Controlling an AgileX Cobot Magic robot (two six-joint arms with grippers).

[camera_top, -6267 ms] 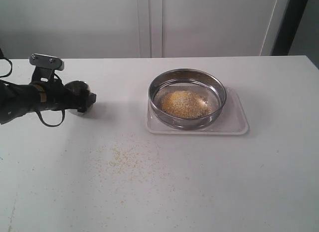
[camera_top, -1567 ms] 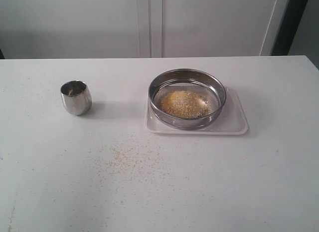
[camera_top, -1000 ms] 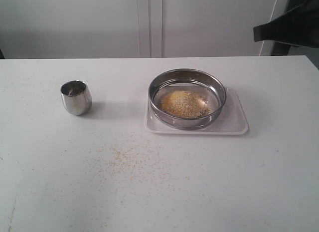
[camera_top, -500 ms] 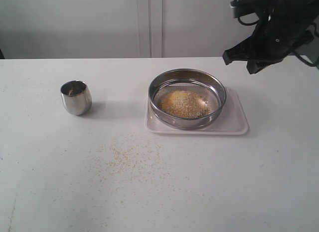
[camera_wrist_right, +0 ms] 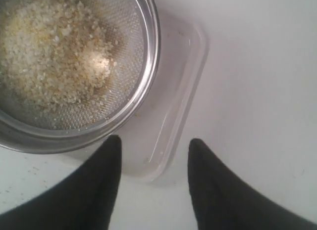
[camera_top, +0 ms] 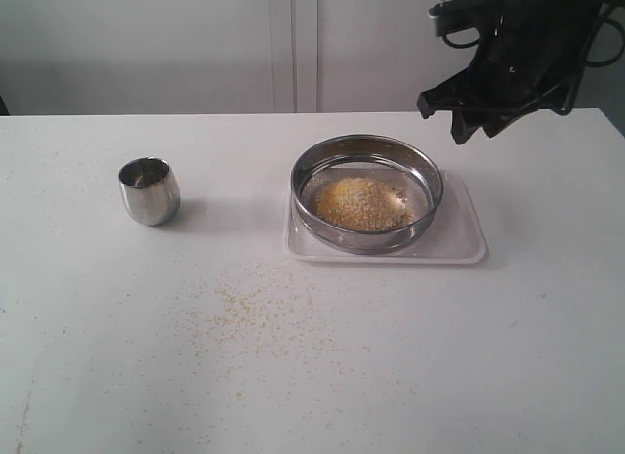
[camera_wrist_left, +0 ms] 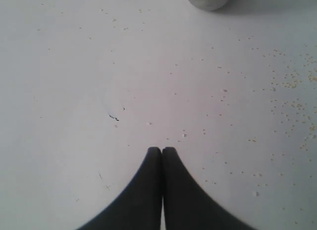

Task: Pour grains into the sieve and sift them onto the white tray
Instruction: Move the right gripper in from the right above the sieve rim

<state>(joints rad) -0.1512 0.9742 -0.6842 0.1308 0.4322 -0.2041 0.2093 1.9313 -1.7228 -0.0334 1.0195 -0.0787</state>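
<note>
My left gripper (camera_wrist_left: 162, 150) shows only in its own wrist camera. Its two dark fingers are pressed together tip to tip with nothing between them, above bare tabletop. The outside camera does not catch it at all.

Toward the left edge of the table stands the small rounded shiny steel cup (camera_top: 148, 190), upright and alone. My left wrist camera sees just a sliver of it.

Between the cup and the near edge, loose yellow and pale spilled granules (camera_top: 256, 308) lie scattered over the white tabletop (camera_top: 117, 376). Up close in the left wrist view they thin out to single specks.

Right of the middle, nearer the far edge, the wide round steel sieve with a mesh bottom (camera_top: 368, 241) sits on the flat white rectangular tray with rounded corners (camera_top: 459, 241). The tray's bare part shows mostly on the sieve's right. The grains (camera_top: 363, 202) lie heaped inside the sieve. My right wrist camera shows what the outside view blurs: coarse whitish bits mixed with fine yellow ones on the mesh.

My right gripper (camera_wrist_right: 154, 146) hangs in the air near the far right corner, fingers partly open and empty, a rounded tray corner seen between them.

Behind the far edge stand pale wall panels, with a dark strip at the right.
</note>
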